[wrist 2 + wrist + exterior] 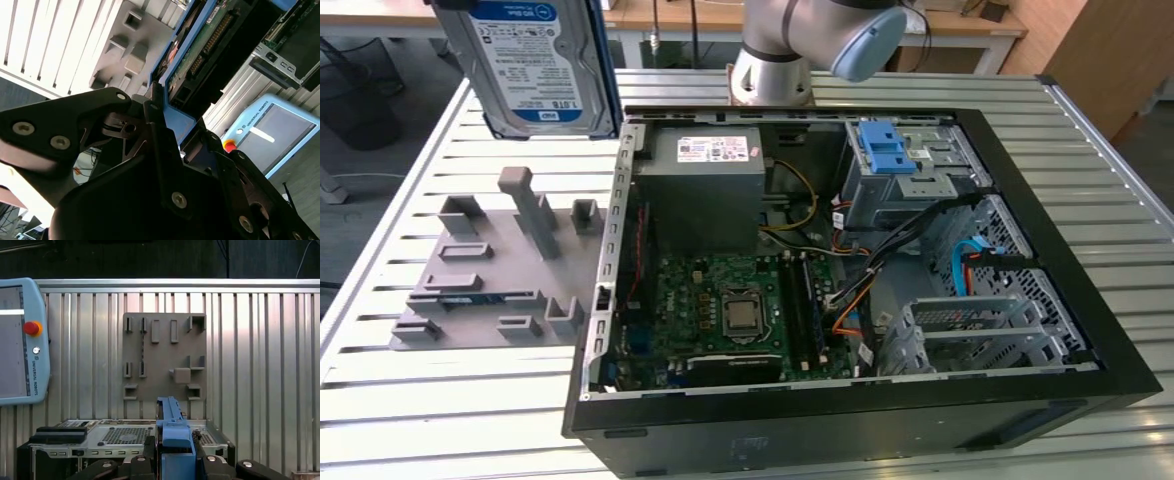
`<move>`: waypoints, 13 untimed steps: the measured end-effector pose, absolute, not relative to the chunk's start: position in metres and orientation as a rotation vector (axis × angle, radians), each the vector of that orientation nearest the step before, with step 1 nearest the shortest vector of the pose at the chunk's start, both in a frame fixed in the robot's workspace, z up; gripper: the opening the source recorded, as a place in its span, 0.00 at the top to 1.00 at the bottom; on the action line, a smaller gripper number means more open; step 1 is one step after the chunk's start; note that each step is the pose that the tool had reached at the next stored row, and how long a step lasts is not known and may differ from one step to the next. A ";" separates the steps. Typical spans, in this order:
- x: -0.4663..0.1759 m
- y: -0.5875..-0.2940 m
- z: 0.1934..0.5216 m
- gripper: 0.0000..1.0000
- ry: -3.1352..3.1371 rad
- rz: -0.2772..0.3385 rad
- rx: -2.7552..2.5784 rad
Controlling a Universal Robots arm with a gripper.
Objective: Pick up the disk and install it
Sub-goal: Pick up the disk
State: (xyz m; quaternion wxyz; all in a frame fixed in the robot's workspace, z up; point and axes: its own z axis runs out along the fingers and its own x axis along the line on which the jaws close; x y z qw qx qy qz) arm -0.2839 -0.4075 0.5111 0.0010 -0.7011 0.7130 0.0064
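The disk [540, 65], a silver hard drive with a blue-and-white label in a blue carrier, hangs upright high over the table at the exterior view's left, above the grey fixture plate. In the first wrist view its blue carrier edge [172, 432] stands between the black fingers of my gripper [172, 462], which is shut on it. The second wrist view shows the disk's green circuit board side [200, 47] and the gripper [162, 117] clamped on the blue bracket.
The open computer case [1067, 270] lies on the slatted metal table [427, 420], with the drive bay and blue latch [887, 150] at its far side beside the grey power supply [707, 190]. The fixture plate [480, 270] lies beside the case. A teach pendant [20, 340] lies on the table.
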 end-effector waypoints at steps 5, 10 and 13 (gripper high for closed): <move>-0.283 -0.420 0.510 0.64 2.239 0.020 -2.201; -0.275 -0.427 0.509 0.64 2.239 0.020 -2.201; -0.264 -0.429 0.508 0.64 2.239 0.020 -2.201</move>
